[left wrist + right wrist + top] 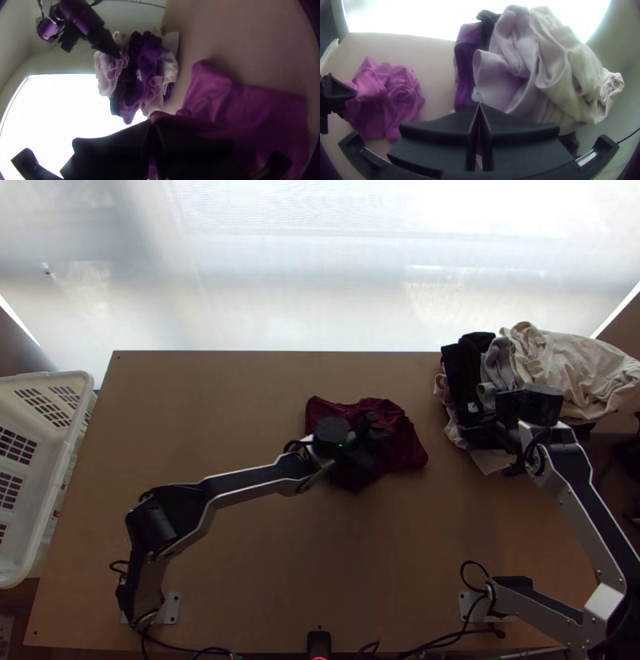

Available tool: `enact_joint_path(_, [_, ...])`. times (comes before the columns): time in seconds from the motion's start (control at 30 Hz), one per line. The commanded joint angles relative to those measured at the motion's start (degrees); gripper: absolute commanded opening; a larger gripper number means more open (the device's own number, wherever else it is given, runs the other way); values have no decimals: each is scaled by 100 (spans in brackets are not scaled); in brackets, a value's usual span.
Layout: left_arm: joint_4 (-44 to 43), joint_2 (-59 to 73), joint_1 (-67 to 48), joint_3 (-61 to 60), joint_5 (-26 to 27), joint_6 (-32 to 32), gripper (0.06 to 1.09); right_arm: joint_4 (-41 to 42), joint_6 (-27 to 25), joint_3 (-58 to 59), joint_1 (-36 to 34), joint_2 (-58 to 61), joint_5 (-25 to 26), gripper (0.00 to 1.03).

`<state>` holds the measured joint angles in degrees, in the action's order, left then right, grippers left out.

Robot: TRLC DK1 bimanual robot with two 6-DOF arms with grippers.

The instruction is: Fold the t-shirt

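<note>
From my station I see the dark red t-shirt on the worktop, around its middle. It lies bunched, with many soft wrinkles, and no clear sleeve can be recognised; in the left wrist view one part of it is flatter and smoother.

My left gripper is low over this t-shirt. The left wrist view shows its fingers pressed together, and a raised fold of the dark red cloth comes exactly to their tips. The view there is rather dark, but I would say they are pinching this fold.

My right gripper is to the right of the t-shirt, over the near side of a pile of clothes. In the right wrist view its fingers are also pressed together, their tips meeting just beside a small pale tag in the pile.

The pile is to the right of the t-shirt, with a strip of bare worktop between the two. It contains cream, grey, black and purplish pieces, all loosely heaped. Well to the left of the t-shirt, beside the worktop, stands a white plastic basket with slotted walls.
</note>
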<state>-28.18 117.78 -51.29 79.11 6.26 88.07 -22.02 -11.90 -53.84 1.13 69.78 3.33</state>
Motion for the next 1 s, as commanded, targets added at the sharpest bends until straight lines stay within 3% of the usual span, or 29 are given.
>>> enact_joint_path(0.0, [15, 993, -549, 1010, -2, 35, 14, -83, -76, 234, -552, -237, -237, 3])
enact_joint_path(0.17, [6, 1573, -523, 1520, -11, 43, 16, -83, -76, 225, -596, -201, -289, 3])
enact_joint_path(0.2, [-20, 1678, -514, 1581, -37, 43, 25, -83, -84, 225, -596, -184, -298, 3])
enact_joint_path(0.27, [-3, 1863, -496, 1722, -292, 26, 80, -83, -76, 225, -596, -140, -307, 3])
enact_joint_path(0.3, [32, 1942, -479, 1810, -406, 17, 98, -83, -76, 216, -596, -114, -307, 3])
enact_joint_path(0.33, [41, 1977, -444, 1818, -406, 17, 105, -83, -76, 199, -596, -105, -307, 3])
enact_joint_path(0.43, [208, 1933, -356, 1827, -406, -194, 105, -83, -76, 146, -587, -78, -316, 3])
enact_joint_path(0.57, [1720, 1722, -259, 2170, -424, -625, 105, -74, -111, 164, -587, -52, -333, 3])
enact_joint_path(0.73, [3776, 1511, -145, 2935, -1030, -1196, 105, -74, -119, 173, -587, -52, -351, 3])
enact_joint_path(0.97, [5227, 518, -110, 2970, -1127, -2136, 105, -65, -93, 190, -403, -61, -360, 3])
